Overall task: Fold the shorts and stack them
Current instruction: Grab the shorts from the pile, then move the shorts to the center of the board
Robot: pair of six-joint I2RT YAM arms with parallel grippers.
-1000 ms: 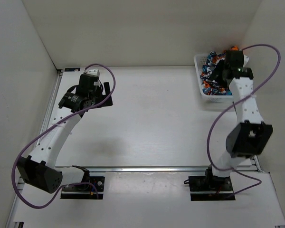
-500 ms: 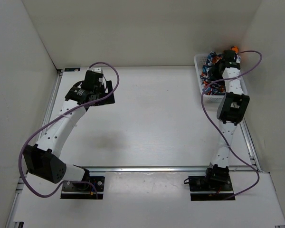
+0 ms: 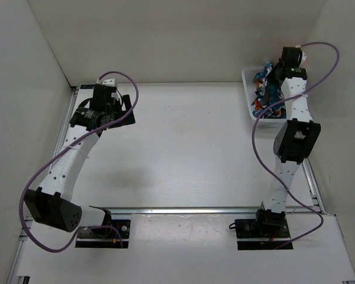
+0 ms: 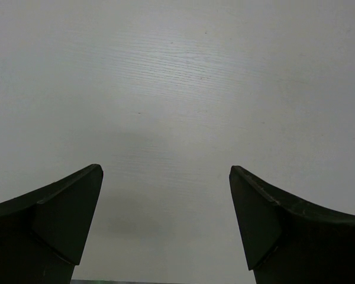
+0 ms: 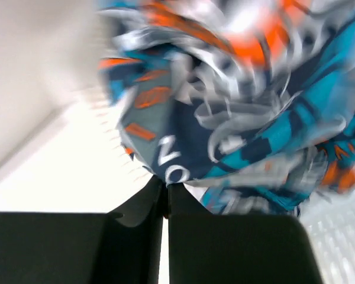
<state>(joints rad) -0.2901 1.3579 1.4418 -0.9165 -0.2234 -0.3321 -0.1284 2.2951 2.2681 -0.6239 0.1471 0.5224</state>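
The step in hand is drawing a pair out of the white mesh basket [image 3: 247, 76], which stands in the far right corner of the tabletop [image 4: 177, 71]. The shorts [image 5: 225, 118] are bunched in and just above that basket.

The right gripper [image 5: 165, 192] has its fingers pressed together. A fold of the printed cloth seems to be caught at their tips, though the wrist picture is blurred, so how deep the pinch goes is unclear.

To do this well, I would raise the cloth straight up until it clears the basket rim, so the mesh does not drag along. Then it can go toward the middle of the tabletop, where there is room to spread it. The left gripper [image 4: 164, 170] hovers near the far left edge, fingers wide apart over bare surface, well placed to take a second corner.

Only the right wrist view shows the closed fingers and the print up close. Only the top view shows where the basket sits and how far apart the two arms are.
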